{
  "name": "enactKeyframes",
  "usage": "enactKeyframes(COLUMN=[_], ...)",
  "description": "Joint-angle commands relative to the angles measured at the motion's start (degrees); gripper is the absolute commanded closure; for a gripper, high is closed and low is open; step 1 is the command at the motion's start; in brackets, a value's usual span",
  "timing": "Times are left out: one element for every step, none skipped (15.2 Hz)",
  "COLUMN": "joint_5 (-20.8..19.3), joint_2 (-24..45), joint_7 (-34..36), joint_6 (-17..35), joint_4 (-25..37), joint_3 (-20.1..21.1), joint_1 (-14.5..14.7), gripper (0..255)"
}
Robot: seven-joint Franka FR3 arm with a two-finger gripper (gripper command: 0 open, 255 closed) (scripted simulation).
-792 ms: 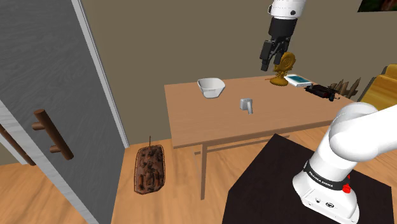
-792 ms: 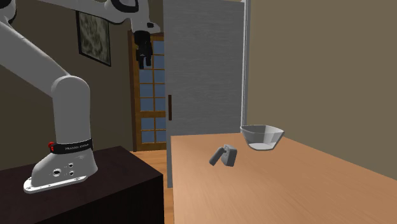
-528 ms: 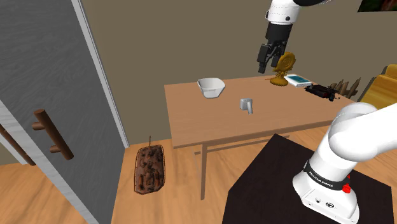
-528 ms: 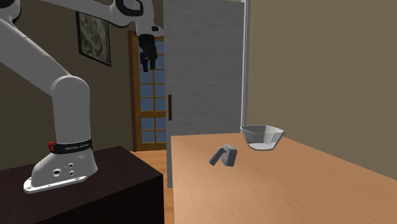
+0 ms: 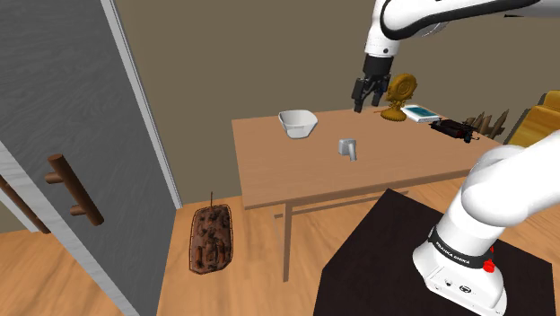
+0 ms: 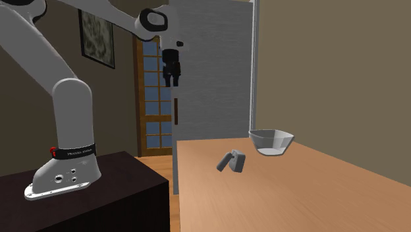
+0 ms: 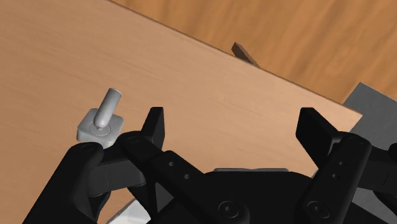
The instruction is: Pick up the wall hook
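The wall hook [image 5: 348, 148] is a small grey piece with a square base and a short peg, lying near the middle of the wooden table [image 5: 269, 175]. In the second exterior view the hook [image 6: 232, 161] rests near the table's far edge. My black gripper [image 5: 362, 102] hangs high above the table's far side, well above the hook and apart from it. From the second exterior view the gripper [image 6: 172, 80] points downward in front of the door. In the wrist view the gripper [image 7: 234, 124] stands open with nothing between its fingers, and the hook [image 7: 102, 121] lies outside one finger.
A white bowl [image 5: 297, 123] sits on the table beyond the hook. A golden ornament [image 5: 398, 94], a teal box [image 5: 420, 113] and a black object [image 5: 453, 129] lie at the far corner. On the floor lies a brown basket [image 5: 212, 237], beside a grey sliding door [image 5: 72, 153].
The gripper has swung toward the shoulder view's left and slightly lower, from beside the golden ornament to over the table's far side. The hook and bowl have not moved.
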Motion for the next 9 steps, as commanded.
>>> enactKeyframes(joint_5=[0.0, 0.0, 0.2, 0.4, 0.6, 1.0, 1.4, 1.9, 2.5], joint_2=[2.7, 4.4, 6.1, 7.9, 9.7, 11.6, 13.6, 15.5, 17.5], joint_7=[-1.0, -1.6, -2.1, -2.8, -3.4, -4.1, -4.8, -5.5, -6.3], joint_6=[2.8, 4.1, 5.5, 6.8, 8.1, 9.4, 10.6, 11.8, 13.0], joint_4=[-0.2, 0.0, 0.2, 0.5, 0.9, 1.3, 1.8, 2.4, 3.0], joint_3=[-1.7, -2.6, -3.5, -4.4, -5.3, -6.1, -7.0, -7.8, -8.7], joint_1=[-0.6, -0.9, -1.1, -1.3, -1.5, -1.7, -1.8, -2.0, -2.1], gripper=[0, 0, 0, 0, 0, 0, 0, 0, 0])
